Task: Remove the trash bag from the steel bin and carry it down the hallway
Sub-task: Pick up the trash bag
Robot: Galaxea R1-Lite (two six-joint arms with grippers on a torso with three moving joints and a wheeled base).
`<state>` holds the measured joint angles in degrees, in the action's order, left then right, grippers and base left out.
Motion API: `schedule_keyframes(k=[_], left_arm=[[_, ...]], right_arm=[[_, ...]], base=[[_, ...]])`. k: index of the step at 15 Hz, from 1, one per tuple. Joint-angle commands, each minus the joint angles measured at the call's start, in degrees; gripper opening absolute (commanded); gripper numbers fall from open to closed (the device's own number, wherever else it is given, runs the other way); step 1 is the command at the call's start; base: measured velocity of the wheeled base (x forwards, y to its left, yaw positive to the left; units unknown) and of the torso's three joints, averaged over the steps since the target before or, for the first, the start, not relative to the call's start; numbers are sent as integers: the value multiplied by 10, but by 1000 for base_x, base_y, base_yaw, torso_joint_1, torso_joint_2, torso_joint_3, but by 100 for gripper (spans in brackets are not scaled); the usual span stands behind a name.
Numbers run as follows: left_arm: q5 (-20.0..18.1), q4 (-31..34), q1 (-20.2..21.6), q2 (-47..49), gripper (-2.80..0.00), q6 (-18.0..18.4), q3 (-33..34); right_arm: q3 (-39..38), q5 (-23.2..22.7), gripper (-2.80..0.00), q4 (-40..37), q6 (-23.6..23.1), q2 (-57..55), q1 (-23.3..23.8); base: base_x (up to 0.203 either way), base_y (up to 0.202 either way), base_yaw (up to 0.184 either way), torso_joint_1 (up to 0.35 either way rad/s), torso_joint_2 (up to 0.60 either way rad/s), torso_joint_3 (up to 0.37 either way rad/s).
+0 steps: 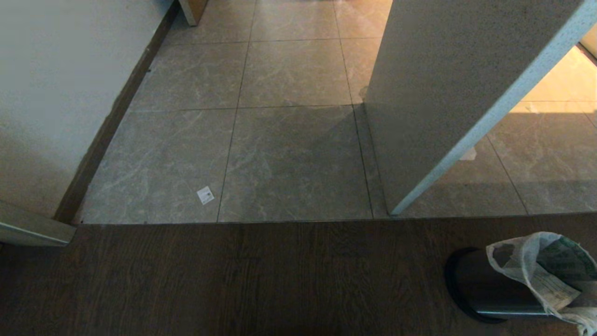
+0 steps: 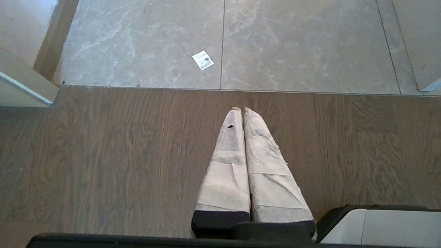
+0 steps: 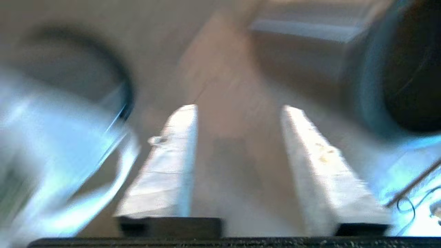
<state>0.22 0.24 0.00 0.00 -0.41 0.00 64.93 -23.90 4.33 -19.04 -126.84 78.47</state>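
The steel bin (image 1: 489, 289) shows at the lower right corner of the head view, on dark wood floor. The trash bag (image 1: 541, 270), thin white plastic with green print and a paper slip, bunches over the bin's right end. Neither arm is in the head view. In the blurred right wrist view my right gripper (image 3: 239, 106) is open, nothing between its fingers, with the pale bag (image 3: 51, 155) beside one finger and a dark ring (image 3: 117, 75) behind it. My left gripper (image 2: 241, 109) is shut and empty, parked above the wood floor. The hallway tiles (image 1: 289, 154) begin just ahead.
A white wall (image 1: 56, 93) with a dark baseboard borders the tiles on the left. A pale slanted panel (image 1: 457, 93) juts in at the right. A small paper sticker (image 1: 205, 195) lies on a tile. A dark round thing (image 3: 406, 69) sits beside the right gripper's other finger.
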Motion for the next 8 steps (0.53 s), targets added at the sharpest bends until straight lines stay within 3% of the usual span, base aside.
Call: schedule_keyframes(k=[1,4,8], left_arm=[[0,0,0,0,-280,0,0],[0,0,0,0,-280,0,0],[0,0,0,0,-280,0,0]], right_arm=[[-128,-3,-280,7,-38,120,-37],[-249,-4,-280,48,-106,192,-118],[-297,-4,-280,87,-121,219,-209]], base=[[0,0,0,0,0,0],[0,0,0,0,0,0],[0,0,0,0,0,0]])
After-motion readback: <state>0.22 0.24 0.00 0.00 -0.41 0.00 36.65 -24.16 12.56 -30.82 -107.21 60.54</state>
